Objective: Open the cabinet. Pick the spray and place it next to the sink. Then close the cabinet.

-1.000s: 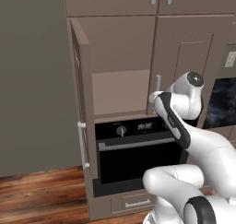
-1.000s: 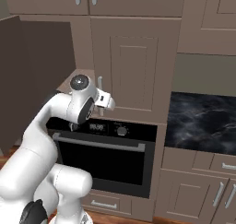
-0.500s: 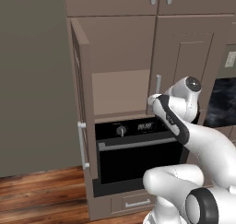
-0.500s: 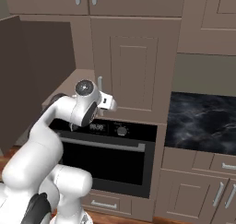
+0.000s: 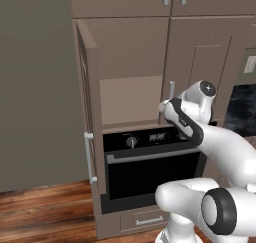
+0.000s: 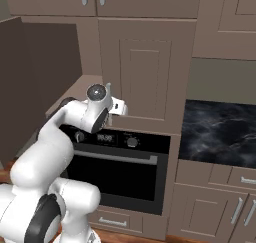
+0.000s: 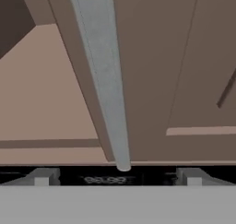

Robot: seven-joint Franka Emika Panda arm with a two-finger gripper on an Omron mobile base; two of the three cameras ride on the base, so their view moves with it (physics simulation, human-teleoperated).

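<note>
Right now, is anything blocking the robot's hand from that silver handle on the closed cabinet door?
Nothing visible does. The handle runs straight ahead of the open gripper, in line with the gap between its tips, with the closed door behind it.

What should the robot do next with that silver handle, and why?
Probably ease forward and close the end effector on the handle of the shut right door. The handle sits centred between the open fingers, the left door is already open, and no spray shows inside yet.
</note>
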